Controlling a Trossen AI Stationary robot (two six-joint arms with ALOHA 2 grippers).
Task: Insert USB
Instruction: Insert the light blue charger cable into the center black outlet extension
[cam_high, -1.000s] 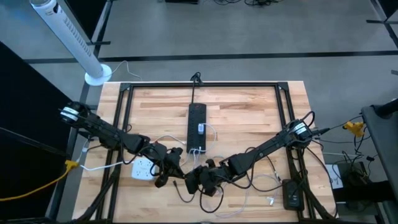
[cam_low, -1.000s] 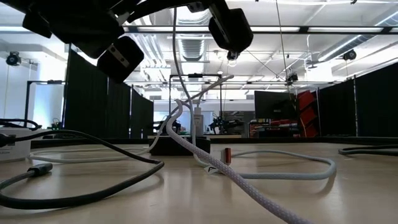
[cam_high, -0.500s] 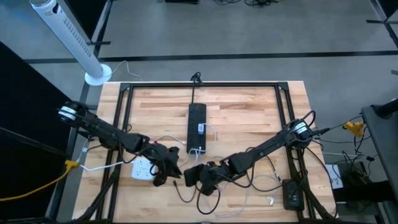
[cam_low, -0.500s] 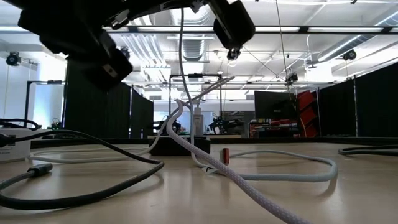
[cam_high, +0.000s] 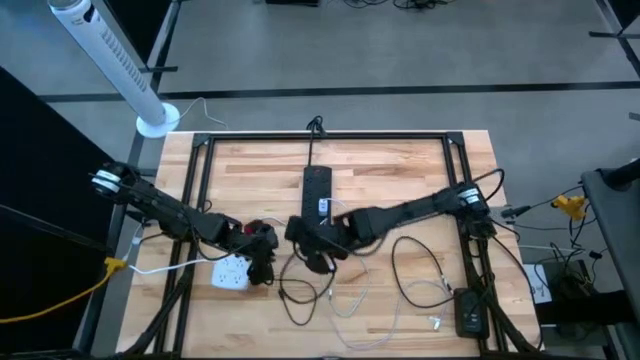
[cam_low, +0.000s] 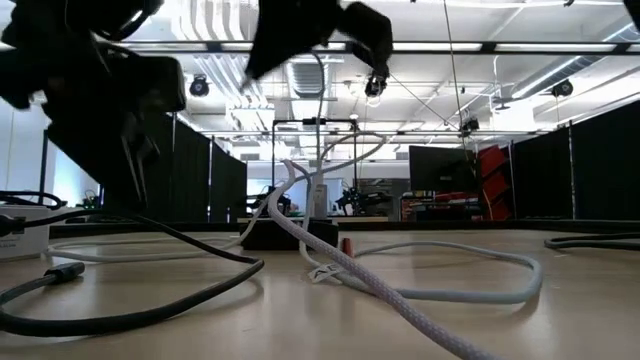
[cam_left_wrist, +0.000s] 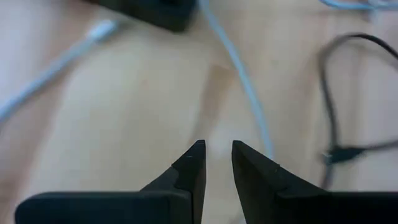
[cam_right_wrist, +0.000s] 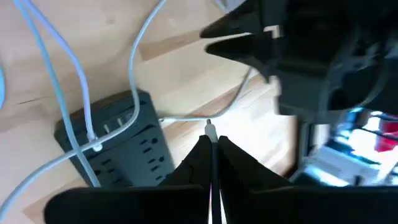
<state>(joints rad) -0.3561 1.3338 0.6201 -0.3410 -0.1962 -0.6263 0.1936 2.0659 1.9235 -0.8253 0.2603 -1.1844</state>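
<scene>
A dark power strip (cam_high: 317, 200) lies along the middle of the wooden table; in the right wrist view the strip (cam_right_wrist: 118, 146) has white cables plugged into it. My right gripper (cam_high: 302, 236) hovers at the strip's near end, shut on a thin white USB cable whose plug tip (cam_right_wrist: 209, 129) sticks out past the fingertips. My left gripper (cam_high: 262, 266) stands just left of it, beside a white adapter (cam_high: 230, 272). Its fingers (cam_left_wrist: 216, 149) are open over bare wood, with nothing between them. My right gripper pinches the white USB cable just behind its plug (cam_right_wrist: 210, 135) between its two fingertips. The cable runs back along the gap between the fingers. The fingers slant down toward the table's left side. The plug is lifted clear of the table, beside the strip's near end.
Loose white and dark cables (cam_high: 330, 300) loop over the near half of the table. A thick braided cable (cam_low: 380, 285) and a dark one (cam_low: 150, 300) lie in front of the low camera. A black box (cam_high: 468, 312) sits near the right corner. A black frame (cam_high: 200, 150) rims the table.
My right gripper has gone up and toward the far edge, from the near middle to the power strip's near end, rolling as it went and carrying the cable. My left gripper has tipped downward and drawn off a little to the left. The cable loops on the table have shifted.
</scene>
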